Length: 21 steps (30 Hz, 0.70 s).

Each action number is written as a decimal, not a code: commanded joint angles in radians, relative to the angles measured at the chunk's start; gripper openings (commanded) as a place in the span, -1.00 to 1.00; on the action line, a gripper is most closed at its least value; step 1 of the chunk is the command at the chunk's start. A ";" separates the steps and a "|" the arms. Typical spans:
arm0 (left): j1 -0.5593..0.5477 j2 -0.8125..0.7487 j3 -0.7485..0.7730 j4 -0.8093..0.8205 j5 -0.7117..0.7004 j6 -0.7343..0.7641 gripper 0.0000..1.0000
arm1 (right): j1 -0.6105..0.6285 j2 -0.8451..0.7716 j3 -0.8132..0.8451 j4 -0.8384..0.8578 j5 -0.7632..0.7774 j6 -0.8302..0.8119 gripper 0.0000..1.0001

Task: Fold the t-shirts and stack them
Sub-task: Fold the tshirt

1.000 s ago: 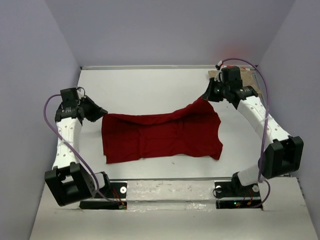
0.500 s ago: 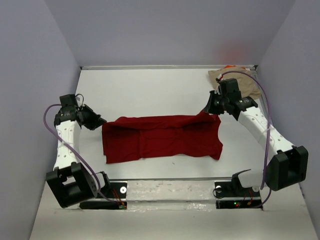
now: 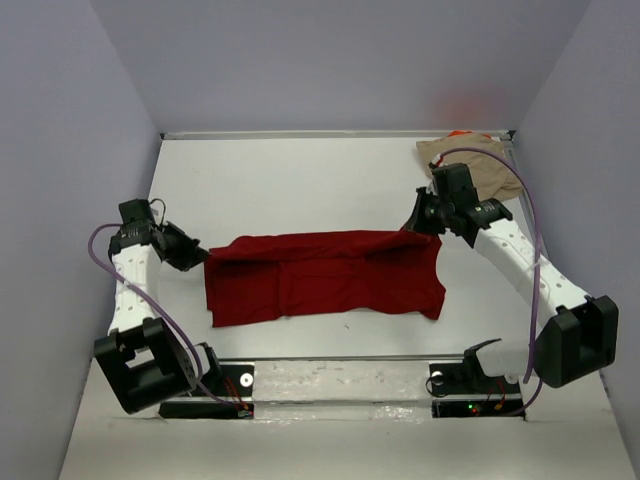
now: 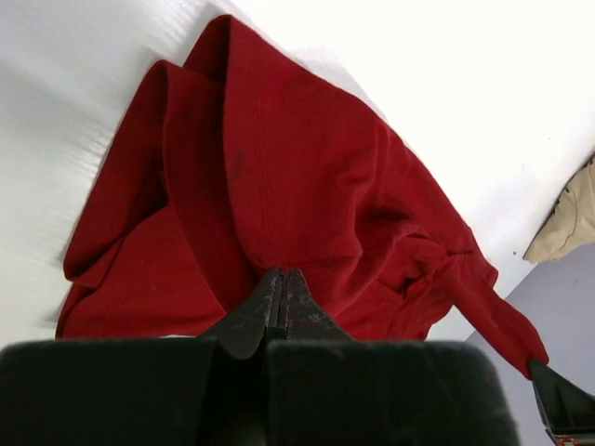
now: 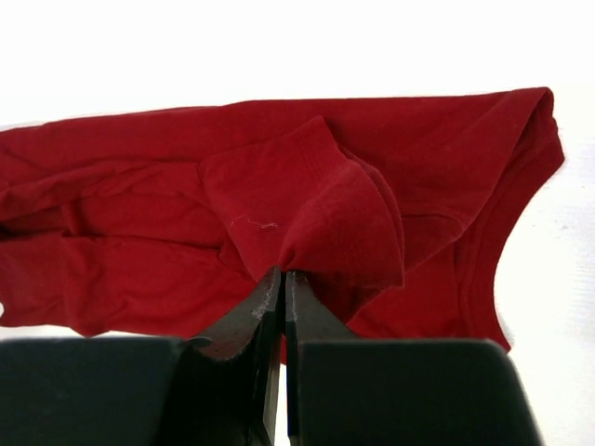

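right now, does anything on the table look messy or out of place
The tan cloth t-shirt lies folded in the far right corner, with orange fabric peeking out behind it. The dark red cloth t-shirt is just rumpled.

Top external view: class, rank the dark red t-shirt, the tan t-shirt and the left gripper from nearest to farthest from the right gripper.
1. Dark red t-shirt: its far right corner is pinched in the right gripper.
2. Tan t-shirt: just beyond, in the far right corner.
3. Left gripper: at the shirt's left end.
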 commanded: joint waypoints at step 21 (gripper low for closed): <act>0.057 -0.024 -0.031 -0.095 -0.118 0.018 -1.00 | 0.087 -0.172 -0.171 0.010 0.117 0.133 0.02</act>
